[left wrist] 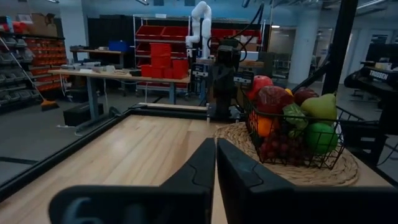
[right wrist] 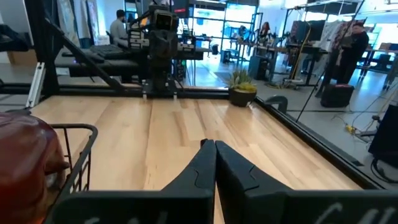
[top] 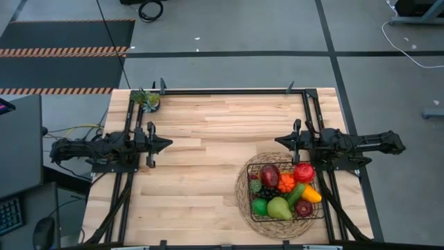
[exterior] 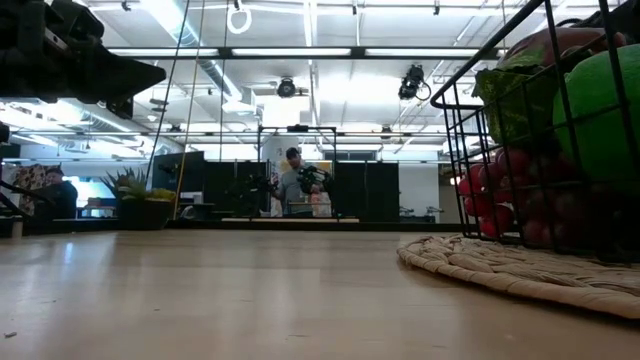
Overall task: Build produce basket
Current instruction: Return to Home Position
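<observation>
Left hand (top: 166, 144) and right hand (top: 279, 142) are closed and empty; the stiff, likely light basket (right wrist: 74, 128) beside the right suits a rim grip.

Basket (top: 258, 165) full of produce (top: 281, 207) on mat (top: 241, 201) — right claw (top: 278, 142) near.

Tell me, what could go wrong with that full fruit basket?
The produce is heaped above the basket's low sides, so a bump might roll a piece out. The right tool, shut, sits close beside the basket; a swing could knock it. The mat underneath lies near the table's edge, so a shove might slide everything off. The left tool sits far away.
</observation>
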Controlling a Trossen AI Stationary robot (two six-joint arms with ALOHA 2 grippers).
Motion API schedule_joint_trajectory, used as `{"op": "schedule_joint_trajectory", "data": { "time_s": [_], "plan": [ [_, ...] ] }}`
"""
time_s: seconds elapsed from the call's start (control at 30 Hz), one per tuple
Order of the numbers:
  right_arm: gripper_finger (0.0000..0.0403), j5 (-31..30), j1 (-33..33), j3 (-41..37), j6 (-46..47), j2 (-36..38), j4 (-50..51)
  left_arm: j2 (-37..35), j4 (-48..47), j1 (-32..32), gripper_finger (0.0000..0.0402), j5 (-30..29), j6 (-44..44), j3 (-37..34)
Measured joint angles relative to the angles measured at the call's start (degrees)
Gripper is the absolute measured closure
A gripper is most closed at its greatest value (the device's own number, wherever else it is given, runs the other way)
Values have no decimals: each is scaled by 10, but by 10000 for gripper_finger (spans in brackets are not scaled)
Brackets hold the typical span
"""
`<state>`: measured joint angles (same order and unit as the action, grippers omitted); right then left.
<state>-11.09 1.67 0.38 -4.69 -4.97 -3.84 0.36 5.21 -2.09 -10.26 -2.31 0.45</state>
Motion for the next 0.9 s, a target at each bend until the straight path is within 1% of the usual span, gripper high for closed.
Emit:
{"op": "schedule_joint_trajectory", "data": {
  "time_s": [0.07, 0.27, 0.43, 0.73, 0.9],
  "plan": [
    [392, 0, 0, 0, 9, 0, 0, 0, 0, 0, 377, 0, 0, 0],
    [390, 7, 0, 0, 79, 0, 0, 0, 0, 0, 382, 0, 0, 0],
    [391, 4, 0, 0, 67, 0, 0, 0, 0, 0, 385, 0, 0, 0],
    [388, 4, 0, 0, 66, 0, 0, 0, 0, 0, 372, 0, 0, 0],
    [387, 3, 0, 0, 92, 0, 0, 0, 0, 0, 378, 0, 0, 0]
  ]
}}
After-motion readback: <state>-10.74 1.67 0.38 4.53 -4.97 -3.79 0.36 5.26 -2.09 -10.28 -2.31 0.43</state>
